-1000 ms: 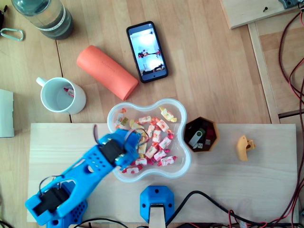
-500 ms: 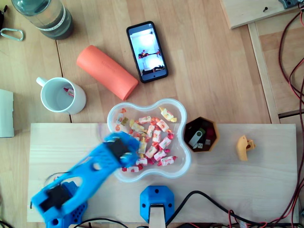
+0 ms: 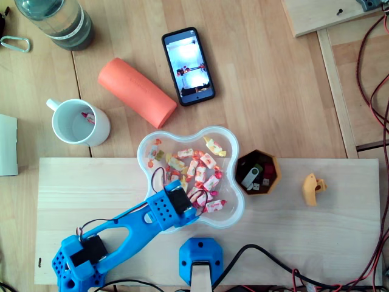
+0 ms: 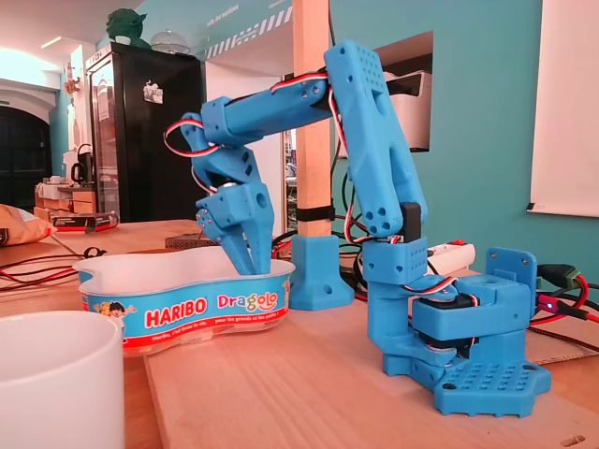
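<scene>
Lots of wrapped sweets lie in a see-through tub in the overhead view. The tub has high, wavy walls, so the sweets stay together and do not roll off. It sits right in front of the blue arm, close enough for the arm to lean over it. The gripper hangs over the near side of the tub, just above the sweets. The arm's own blue block covers the fingers, so I cannot tell if they are apart or pinching a sweet. To the left, well apart, a white mug stands upright with one sweet inside. A small brown bowl touches the tub on the right. Arm, tub and bowl rest on a pale wooden board, which lies on a bigger wooden table.

From the side, in the fixed view, the gripper points straight down, because the tub opens at the top. The fingertips dip behind the rim, so their grip stays hidden. The mug is close and blurry. Behind, the room has a teal wall and a tall black cabinet.
</scene>
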You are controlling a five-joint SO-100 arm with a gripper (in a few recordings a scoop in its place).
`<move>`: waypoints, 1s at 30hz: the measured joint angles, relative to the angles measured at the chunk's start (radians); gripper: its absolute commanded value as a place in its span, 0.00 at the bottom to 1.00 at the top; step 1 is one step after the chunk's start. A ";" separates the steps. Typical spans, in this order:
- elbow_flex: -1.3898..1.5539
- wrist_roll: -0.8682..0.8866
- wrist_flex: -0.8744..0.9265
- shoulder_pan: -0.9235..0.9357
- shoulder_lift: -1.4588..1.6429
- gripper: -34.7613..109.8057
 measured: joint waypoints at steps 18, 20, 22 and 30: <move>-0.028 0.046 -0.044 -0.002 -0.061 0.47; -0.028 0.075 -0.021 -0.002 -0.061 0.47; -0.028 0.109 -0.015 -0.002 -0.061 0.47; -0.028 0.212 0.003 -0.002 -0.061 0.46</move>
